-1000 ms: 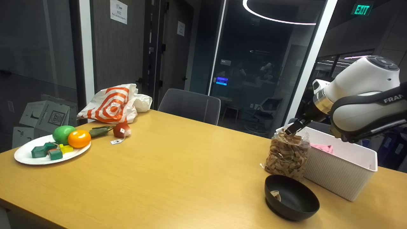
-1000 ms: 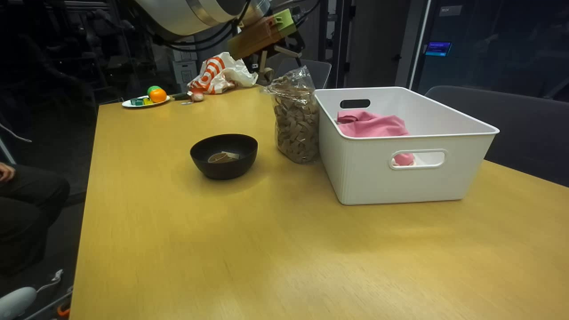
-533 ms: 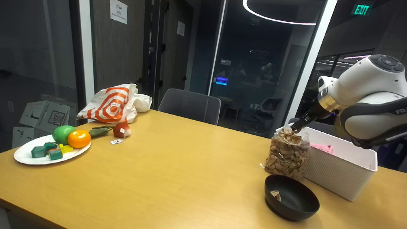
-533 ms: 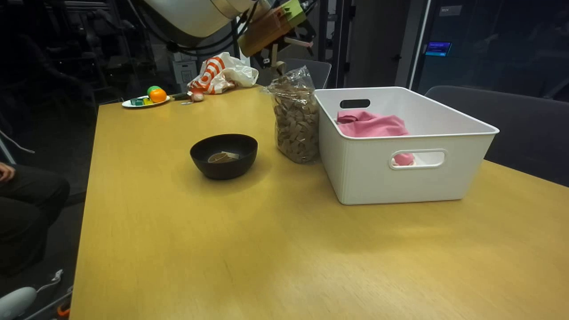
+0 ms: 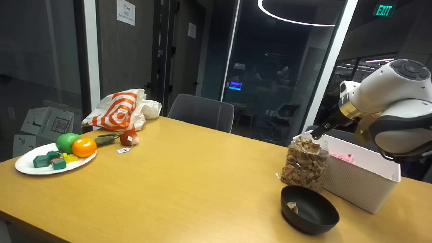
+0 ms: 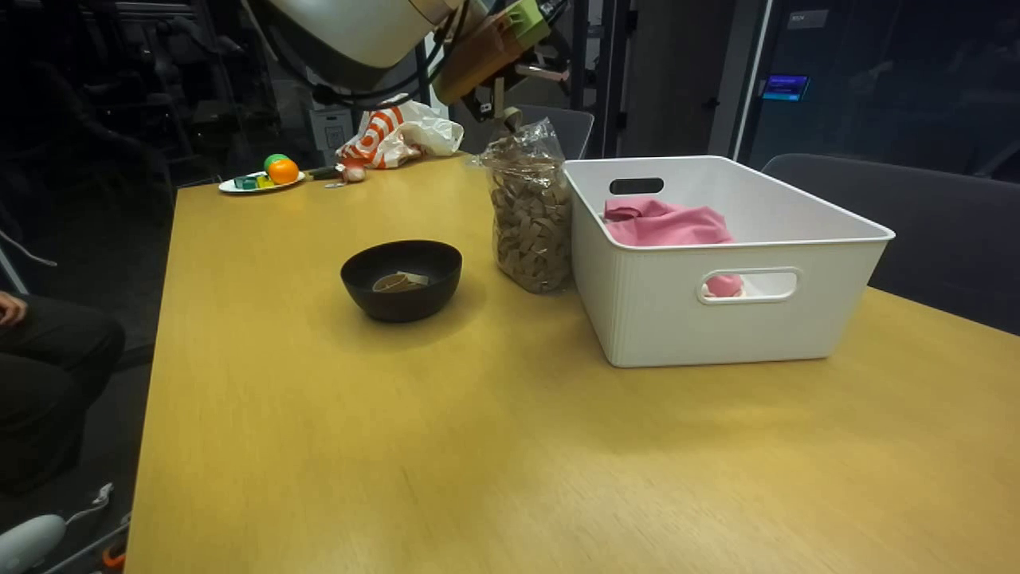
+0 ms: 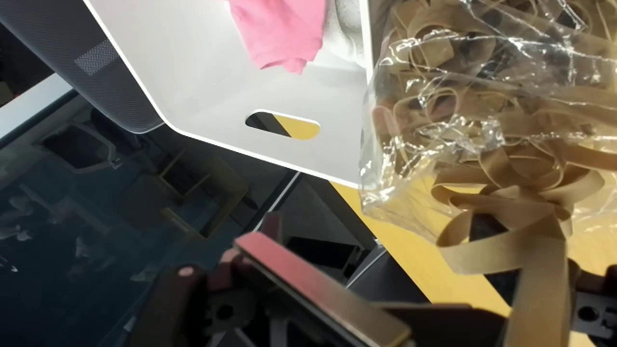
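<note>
While dark glass (image 5: 273,91) looms, the table (image 5: 189,179) bears bagged strips (image 5: 304,167).

Legible text: EXIT, lit green letters on a sign (image 5: 384,10), in an exterior view. Symbol: red-orange bullseye — the Target brand mark — on the white bag (image 5: 120,114), visible in both exterior views. Print noted but too small or blurred to read: larger paper sheet (image 5: 126,12) and smaller paper sheet (image 5: 192,30), both posted on the dark doors (image 5: 126,60); plaque (image 5: 239,66); blue screen (image 5: 235,86); grey carton (image 5: 62,123); white tag (image 5: 123,150) lying on the bench (image 5: 202,175).
</note>
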### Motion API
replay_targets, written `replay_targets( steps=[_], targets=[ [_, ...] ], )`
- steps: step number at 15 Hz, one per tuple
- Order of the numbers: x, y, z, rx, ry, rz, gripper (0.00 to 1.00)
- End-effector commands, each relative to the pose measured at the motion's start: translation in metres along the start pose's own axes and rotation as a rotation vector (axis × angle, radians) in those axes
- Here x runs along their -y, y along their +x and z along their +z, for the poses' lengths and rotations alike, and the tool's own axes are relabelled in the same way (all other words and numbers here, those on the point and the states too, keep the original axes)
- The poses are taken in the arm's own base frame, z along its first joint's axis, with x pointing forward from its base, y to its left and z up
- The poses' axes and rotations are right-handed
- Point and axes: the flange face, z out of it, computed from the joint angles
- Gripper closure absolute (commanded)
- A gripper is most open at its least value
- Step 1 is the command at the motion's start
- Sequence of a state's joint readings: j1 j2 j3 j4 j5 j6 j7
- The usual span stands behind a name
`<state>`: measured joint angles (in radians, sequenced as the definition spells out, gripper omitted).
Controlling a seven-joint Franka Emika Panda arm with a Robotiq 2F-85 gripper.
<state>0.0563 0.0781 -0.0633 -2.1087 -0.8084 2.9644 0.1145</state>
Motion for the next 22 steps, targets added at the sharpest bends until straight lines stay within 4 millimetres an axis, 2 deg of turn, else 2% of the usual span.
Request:
replay_targets(
  steps=[1, 2, 7, 8, 9, 10, 14, 17, 22],
  targets=[
    [-0.001, 0.007, -0.003, -0.03, -0.013, 0.02, 0.07],
    [0.001, 0.007, -0.003, -0.028, -0.009, 0.022, 0.25],
    [0.008, 0.006, -0.003, -0.021, 0.019, 0.055, 0.64],
    [0.012, 0.005, -0.004, -0.027, 0.037, 0.069, 0.21],
    [0.015, 0.004, -0.005, -0.033, 0.057, 0.099, 0.26],
    [0.016, 0.003, -0.005, -0.041, 0.072, 0.135, 0.25],
    [0.025, -0.001, -0.001, -0.049, 0.143, 0.248, 0.0],
    [0.021, 0.0, -0.004, -0.054, 0.158, 0.302, 0.0],
    [-0.002, -0.003, -0.011, -0.118, 0.098, 0.319, 0.0]
  ],
)
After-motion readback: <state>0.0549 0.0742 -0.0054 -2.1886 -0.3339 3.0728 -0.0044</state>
